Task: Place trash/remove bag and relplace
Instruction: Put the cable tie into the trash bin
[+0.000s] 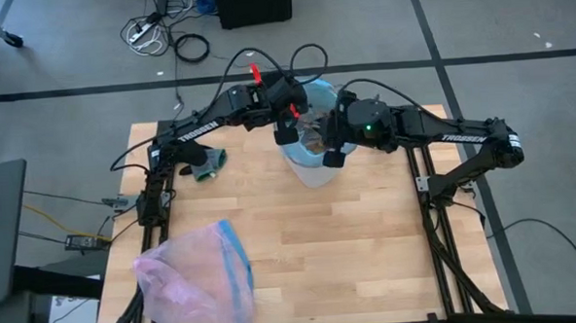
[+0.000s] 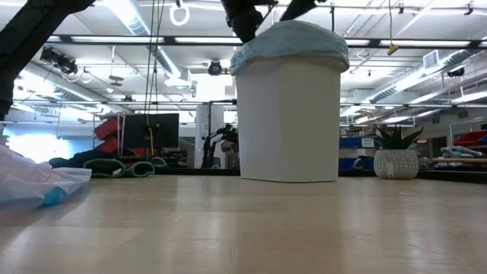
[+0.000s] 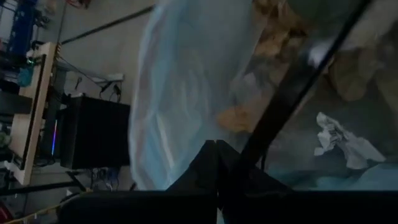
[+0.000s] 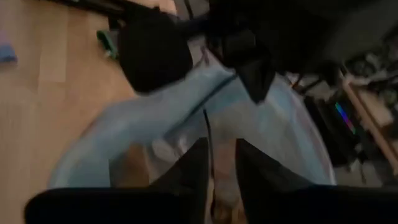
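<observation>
A white bin stands on the table's far middle, lined with the light-blue bag, whose rim is folded over the bin's top. Trash lies inside: brown leaf clumps and a crumpled clear wrapper. My left gripper is shut at the bin's left rim. My right gripper is over the bin's open mouth, with its fingers almost together. My left gripper is shut inside the rim at the bin's left side, coming from above and the left. The film lies loose beside its fingers. My right gripper reaches in from the right over the bin's mouth. Its two fingers stand a narrow slit apart.
A pale pink translucent bag with a blue rim band lies at the table's near left corner. A small green thing lies at the far left by the left arm's base. Bare wood lies in front of the bin.
</observation>
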`<action>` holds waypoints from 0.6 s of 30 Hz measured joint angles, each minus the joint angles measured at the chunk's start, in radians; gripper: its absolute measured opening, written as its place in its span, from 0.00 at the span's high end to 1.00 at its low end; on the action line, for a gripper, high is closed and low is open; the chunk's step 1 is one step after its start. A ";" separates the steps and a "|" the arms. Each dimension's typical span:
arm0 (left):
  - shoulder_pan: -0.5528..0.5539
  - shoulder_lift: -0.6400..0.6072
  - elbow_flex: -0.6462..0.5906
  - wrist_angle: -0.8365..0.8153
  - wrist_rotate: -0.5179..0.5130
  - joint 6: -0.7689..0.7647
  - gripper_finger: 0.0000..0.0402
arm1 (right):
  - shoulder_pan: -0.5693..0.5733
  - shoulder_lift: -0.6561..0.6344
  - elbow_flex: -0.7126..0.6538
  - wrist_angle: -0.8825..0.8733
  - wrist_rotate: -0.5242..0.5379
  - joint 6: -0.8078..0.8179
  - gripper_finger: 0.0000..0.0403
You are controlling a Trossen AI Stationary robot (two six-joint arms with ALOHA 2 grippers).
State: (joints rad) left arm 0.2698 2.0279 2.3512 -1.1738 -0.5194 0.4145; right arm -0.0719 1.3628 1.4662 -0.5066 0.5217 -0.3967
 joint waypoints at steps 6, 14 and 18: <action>0.021 0.002 0.000 -0.005 0.072 0.003 1.00 | 0.034 -0.054 0.000 0.020 0.176 0.051 0.72; 0.046 0.005 0.000 0.125 0.266 -0.003 0.97 | 0.047 -0.188 0.000 0.179 0.245 0.011 0.78; 0.047 0.006 0.000 0.171 0.286 0.001 0.94 | 0.026 -0.231 0.000 0.155 0.073 0.068 0.82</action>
State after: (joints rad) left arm 0.3172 2.0342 2.3516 -1.0024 -0.2329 0.4154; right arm -0.0459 1.1313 1.4666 -0.3517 0.5945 -0.3288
